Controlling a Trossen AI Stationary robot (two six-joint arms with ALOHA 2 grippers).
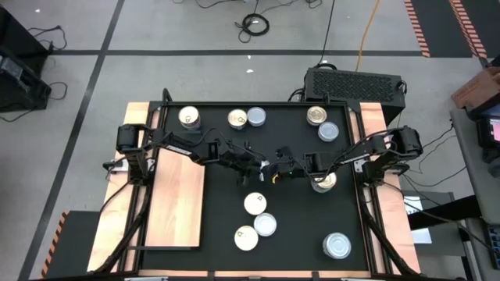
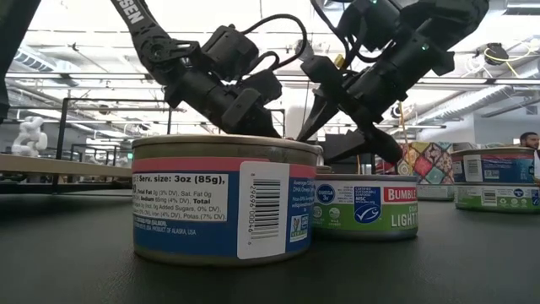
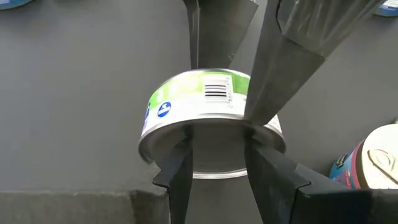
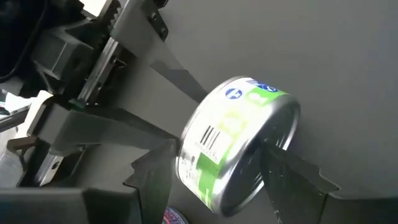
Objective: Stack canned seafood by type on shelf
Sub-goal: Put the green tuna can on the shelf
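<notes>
Meeting mid-frame, both tools straddle one green-labelled round tin (image 4: 239,146). Right tool (image 4: 214,177) grips its rims; left tool (image 3: 217,171) brackets it, contact unclear. Best release one side only once the other's hold is firm.

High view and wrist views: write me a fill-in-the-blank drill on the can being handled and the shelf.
1. The can where the left gripper and the right gripper meet has a ___ label.
2. Seen from above, the shelf lies along the ___ side of the black mat.
3. The number of cans standing on the shelf is ___.

Missing words: green; left; zero
</notes>
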